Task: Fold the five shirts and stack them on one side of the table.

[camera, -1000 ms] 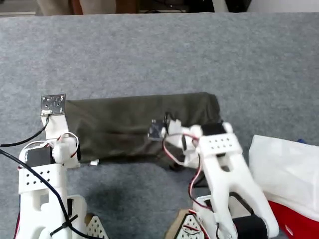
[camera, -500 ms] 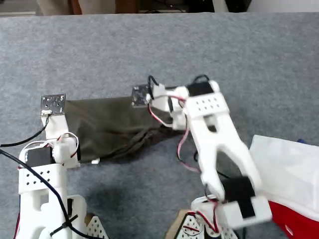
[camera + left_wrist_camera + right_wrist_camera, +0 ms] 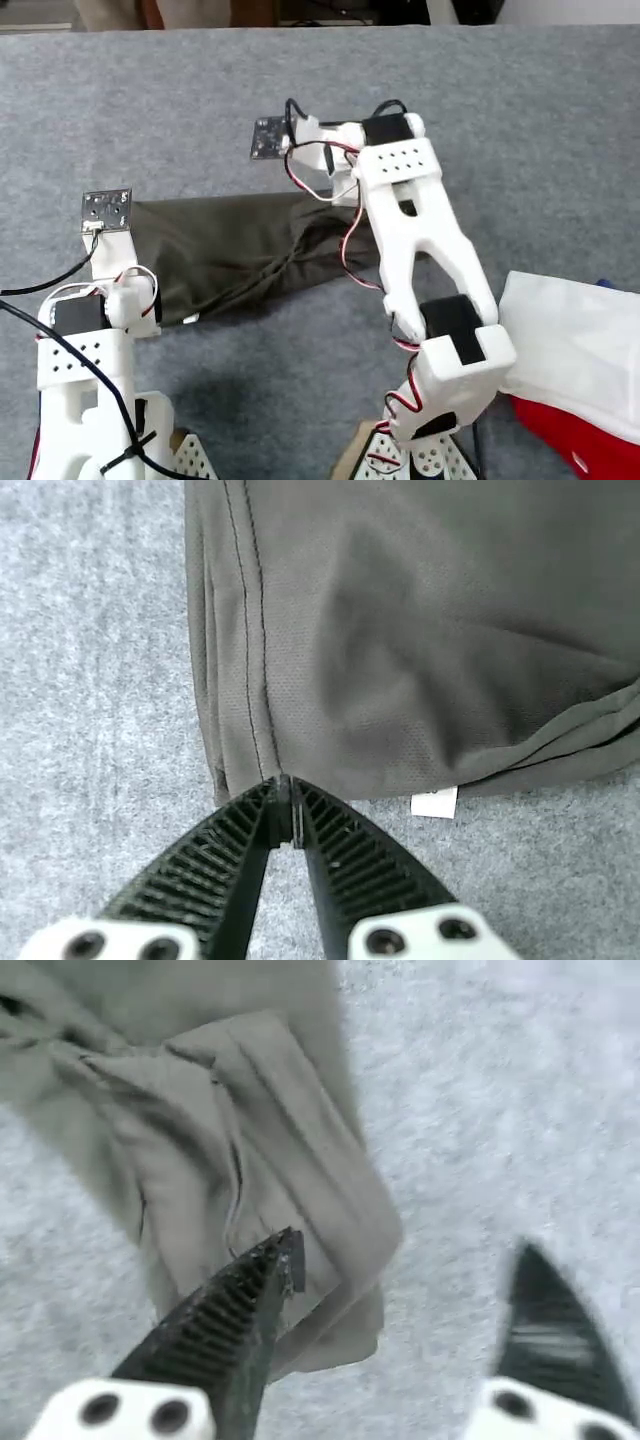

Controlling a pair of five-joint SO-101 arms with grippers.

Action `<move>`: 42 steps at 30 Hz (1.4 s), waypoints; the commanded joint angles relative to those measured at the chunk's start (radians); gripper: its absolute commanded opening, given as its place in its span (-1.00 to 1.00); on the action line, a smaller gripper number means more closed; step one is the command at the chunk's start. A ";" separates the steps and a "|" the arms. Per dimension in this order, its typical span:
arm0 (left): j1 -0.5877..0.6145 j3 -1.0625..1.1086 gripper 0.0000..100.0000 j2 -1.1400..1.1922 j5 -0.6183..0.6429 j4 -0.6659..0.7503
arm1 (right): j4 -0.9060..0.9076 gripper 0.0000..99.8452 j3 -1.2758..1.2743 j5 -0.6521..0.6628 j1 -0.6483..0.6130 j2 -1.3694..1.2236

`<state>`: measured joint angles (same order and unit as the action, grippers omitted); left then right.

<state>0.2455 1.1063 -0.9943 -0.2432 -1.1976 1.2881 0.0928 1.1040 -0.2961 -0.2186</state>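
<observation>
Progress looks early to me: one dark olive-green fabric shirt lies on the grey felt-like worktop, left of centre, narrowed into a long band running left to right, with its right end rumpled and partly doubled back toward the left. My left claw sits at the shirt's near-left corner with its jaws together right on the hem; I cannot tell whether any cloth is pinched between them. My right claw hangs above the rumpled right end with its jaws wide apart, gripping nothing. A heap of white and red cloth rests at the near right, well apart from the shirt, and I take it for more shirts, though I cannot tell whether they are folded. I judge that this fold is unfinished and the stacking largely remains.
</observation>
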 commanded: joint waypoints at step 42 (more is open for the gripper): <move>0.000 -0.002 -0.96 -0.015 0.005 0.014 | 0.166 -0.95 0.550 -0.178 0.182 -0.407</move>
<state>0.2455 1.1093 -0.9943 -0.2432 -1.1976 1.3571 0.5470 0.9367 -0.1442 -0.6283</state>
